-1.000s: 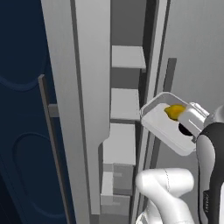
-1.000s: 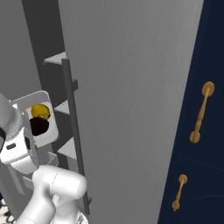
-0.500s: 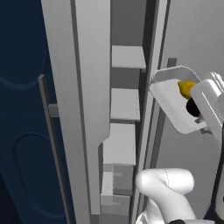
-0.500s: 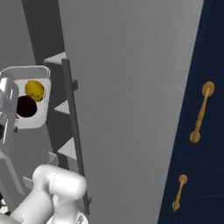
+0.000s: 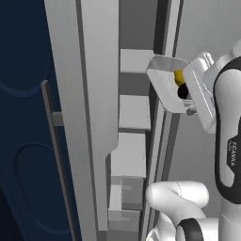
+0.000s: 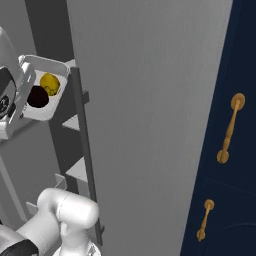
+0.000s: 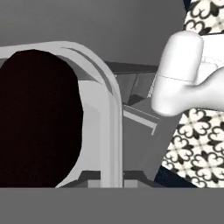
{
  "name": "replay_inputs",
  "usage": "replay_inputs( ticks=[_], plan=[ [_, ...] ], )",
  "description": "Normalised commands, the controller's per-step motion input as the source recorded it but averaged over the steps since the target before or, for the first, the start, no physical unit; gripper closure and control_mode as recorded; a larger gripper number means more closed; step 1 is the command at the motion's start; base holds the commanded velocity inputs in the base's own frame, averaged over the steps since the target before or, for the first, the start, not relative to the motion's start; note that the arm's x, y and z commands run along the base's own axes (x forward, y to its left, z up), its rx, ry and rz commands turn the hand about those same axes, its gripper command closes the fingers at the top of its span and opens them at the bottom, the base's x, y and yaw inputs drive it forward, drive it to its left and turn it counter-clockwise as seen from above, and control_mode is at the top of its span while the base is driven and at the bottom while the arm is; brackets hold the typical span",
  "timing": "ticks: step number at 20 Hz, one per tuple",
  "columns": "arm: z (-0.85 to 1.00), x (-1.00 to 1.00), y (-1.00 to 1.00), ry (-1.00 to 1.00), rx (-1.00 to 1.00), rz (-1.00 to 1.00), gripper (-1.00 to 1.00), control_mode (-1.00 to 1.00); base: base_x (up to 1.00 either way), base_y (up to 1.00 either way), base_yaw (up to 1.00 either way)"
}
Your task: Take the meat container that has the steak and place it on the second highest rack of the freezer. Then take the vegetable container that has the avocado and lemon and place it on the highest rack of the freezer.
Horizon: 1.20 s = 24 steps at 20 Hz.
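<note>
**End effector clamped on the veggie container, up beside the freezer**

End effector (image 5: 192,111) is pinched shut on the rim of the vegetable container (image 5: 164,87), holding it up in the air and roughly upright. Lemon (image 6: 50,83) and avocado (image 6: 37,96) are both sitting inside it, touching each other. In the hand view the avocado (image 7: 39,118) is just a big dark blob against the container wall.

The container hangs right at the edge of the open freezer (image 5: 136,122), roughly level with the highest rack (image 5: 135,61); the second highest rack (image 5: 134,112) is just below.

Only writing I can spot is "FRANKA" down the arm (image 5: 230,155). Navy cabinets (image 6: 235,150) with gold handles off to the right.
</note>
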Motion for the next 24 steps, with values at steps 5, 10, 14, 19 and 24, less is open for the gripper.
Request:
replay_inputs(
  ticks=[5, 10, 14, 19, 24],
  plan=[
    [-0.11, 0.37, 0.26, -0.14, 0.01, 0.0, 1.0, -1.0, 0.0, 0.0, 0.0],
    [-0.01, 0.49, 0.12, -0.12, 0.0, -0.01, 1.0, -1.0, 0.0, 0.0, 0.0],
    [0.01, -0.01, 0.37, -0.19, 0.0, 0.03, 1.0, -1.0, 0.0, 0.0, 0.0],
    [0.03, 0.15, 0.22, -0.11, 0.0, 0.02, 1.0, -1.0, 0.0, 0.0, 0.0],
    [0.0, 0.9, 0.0, 0.0, 0.0, 0.0, 1.0, -1.0, 0.0, 0.0, 0.0]
  ],
)
